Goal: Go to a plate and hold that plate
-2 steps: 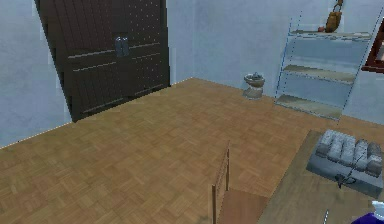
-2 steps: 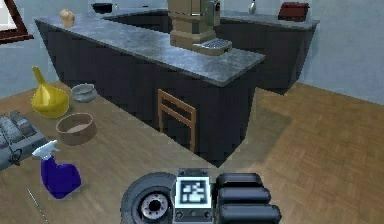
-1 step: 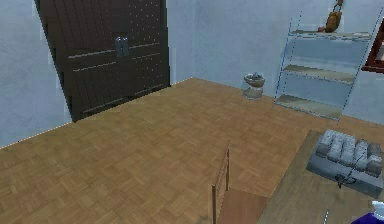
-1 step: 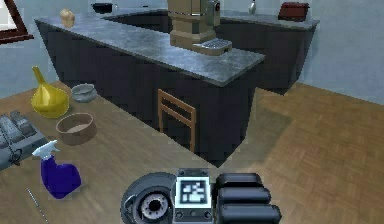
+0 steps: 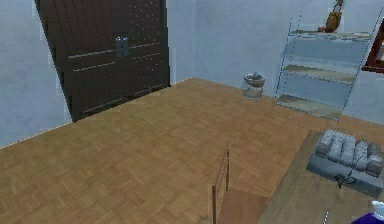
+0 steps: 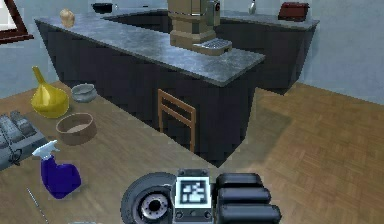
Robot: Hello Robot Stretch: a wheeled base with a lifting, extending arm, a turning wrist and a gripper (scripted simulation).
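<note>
Gripper (image 6: 150, 205) dark body sitting at arm side view's bottom edge beside a white marker square (image 6: 193, 197) with black marks; far end not made out, so cannot tell the fingers' state or whether anything is being held. Blue spray bottle (image 6: 57, 175) standing just left on wood surface (image 6: 100, 150). Beyond it round tan dish (image 6: 75, 125), possibly the plate, lying flat, grey bowl (image 6: 83, 92) and yellow vessel (image 6: 47, 95) sitting farther out. Bare floor (image 6: 320, 150) opening rightward up to the dark counter (image 6: 150, 45), chair (image 6: 178, 118) tucked against it. Forward view: chair back (image 5: 222, 185) and table edge (image 5: 300, 195) crowding near right, parquet (image 5: 120, 140) running free to the double door (image 5: 110, 50); shelf unit (image 5: 325, 65) standing far right.
</note>
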